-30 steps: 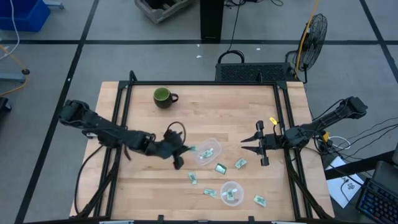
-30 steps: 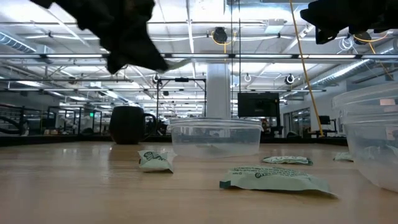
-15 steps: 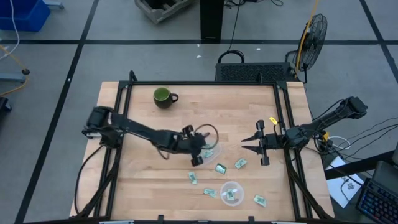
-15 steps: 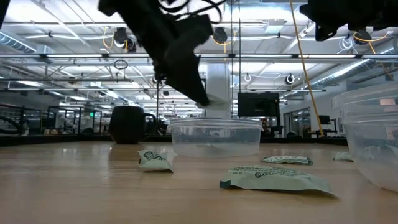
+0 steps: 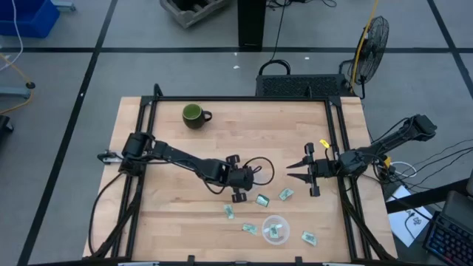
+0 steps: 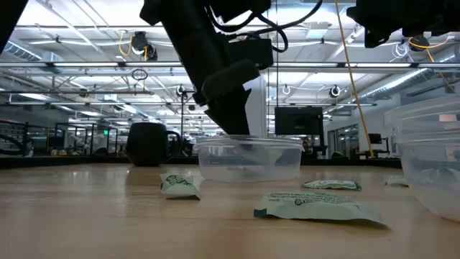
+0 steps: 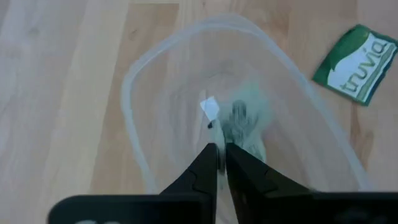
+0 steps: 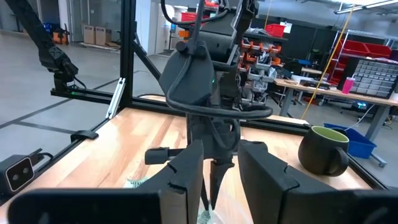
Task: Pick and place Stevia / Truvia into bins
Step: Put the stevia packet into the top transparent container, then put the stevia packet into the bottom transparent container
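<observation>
My left gripper hangs, fingers pointing down, just over the clear bin, its fingertips a narrow gap apart with a thin packet edge still between them. A blurred green-white packet shows inside that bin. In the low view the left gripper reaches the bin's rim. Loose Truvia packets lie flat on the table. A second clear bin near the front edge holds a packet. My right gripper waits open, level, right of the first bin.
A dark green mug stands near the table's far edge. More packets lie beside the second bin. One packet lies just outside the first bin. Black frame rails run along the table's left and right sides.
My left gripper carried a packet toward the table's right, came over the first bin and dropped toward its rim. The packet is still at the fingertips, just being let go over the bin. The right arm kept still.
</observation>
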Controlling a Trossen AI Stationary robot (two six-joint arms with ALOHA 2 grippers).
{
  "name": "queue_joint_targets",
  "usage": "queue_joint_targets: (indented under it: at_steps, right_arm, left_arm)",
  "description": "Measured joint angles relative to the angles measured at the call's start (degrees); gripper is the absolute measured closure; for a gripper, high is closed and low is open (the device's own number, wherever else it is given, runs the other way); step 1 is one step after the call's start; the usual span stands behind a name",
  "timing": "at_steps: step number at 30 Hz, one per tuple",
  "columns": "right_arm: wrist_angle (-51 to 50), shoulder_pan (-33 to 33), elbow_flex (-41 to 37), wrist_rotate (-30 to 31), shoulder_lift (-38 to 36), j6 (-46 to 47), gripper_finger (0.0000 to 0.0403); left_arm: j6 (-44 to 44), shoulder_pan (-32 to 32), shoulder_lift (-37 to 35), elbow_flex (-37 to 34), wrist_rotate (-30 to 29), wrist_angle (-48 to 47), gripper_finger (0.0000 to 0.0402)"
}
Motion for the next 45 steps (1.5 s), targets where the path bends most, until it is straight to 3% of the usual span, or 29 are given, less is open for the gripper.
queue_joint_targets:
  at_steps: [15,23,32,36,41,45]
  right_arm:
    - [0.0,0.0,0.0,0.0,0.0,0.0,0.0307]
    - [-1.6,0.0,0.0,-0.2,0.0,0.3,0.0307]
    - [-3.4,0.0,0.1,-0.2,0.8,5.8,0.0307]
    - [-4.9,0.2,2.6,-2.2,5.5,8.0,0.0307]
    - [-5.0,0.2,9.5,-7.3,17.9,12.7,0.0307]
    - [-11.4,2.0,17.1,-13.3,27.7,17.2,0.0307]
  left_arm:
    - [5.0,0.0,-1.9,0.0,0.8,0.1,0.0344]
    - [5.7,-1.5,-12.2,0.0,1.3,-1.8,0.0344]
    - [2.9,-5.9,-25.8,0.0,0.5,-14.0,0.0344]
    - [1.2,-7.7,-29.1,0.0,-2.4,-19.5,0.0344]
    - [-0.8,-9.5,-31.2,0.0,-8.6,-26.3,0.0344]
    - [-3.9,-9.9,-32.0,0.0,-11.8,-30.0,0.0344]
